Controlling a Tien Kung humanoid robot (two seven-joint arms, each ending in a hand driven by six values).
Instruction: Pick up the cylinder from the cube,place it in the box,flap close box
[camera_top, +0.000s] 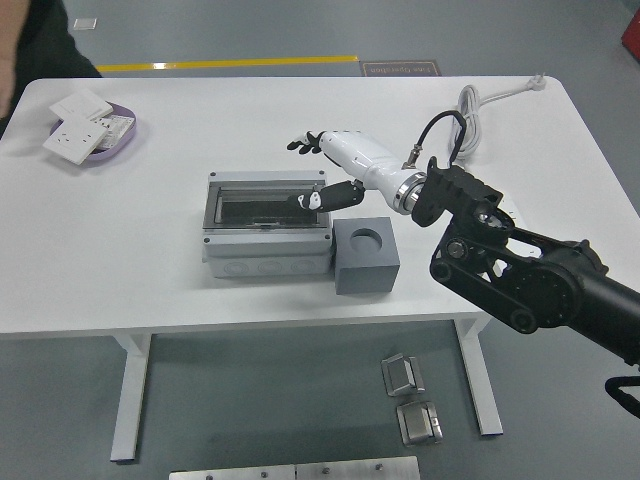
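One right hand is being held above the box, fingers spread and empty; the flap should be checked flat before clearing the cube.

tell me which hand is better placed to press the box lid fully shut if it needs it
Right, probably. The right hand hovers open just above the box, whose flap lies down over the top. The left arm is not in view at all.
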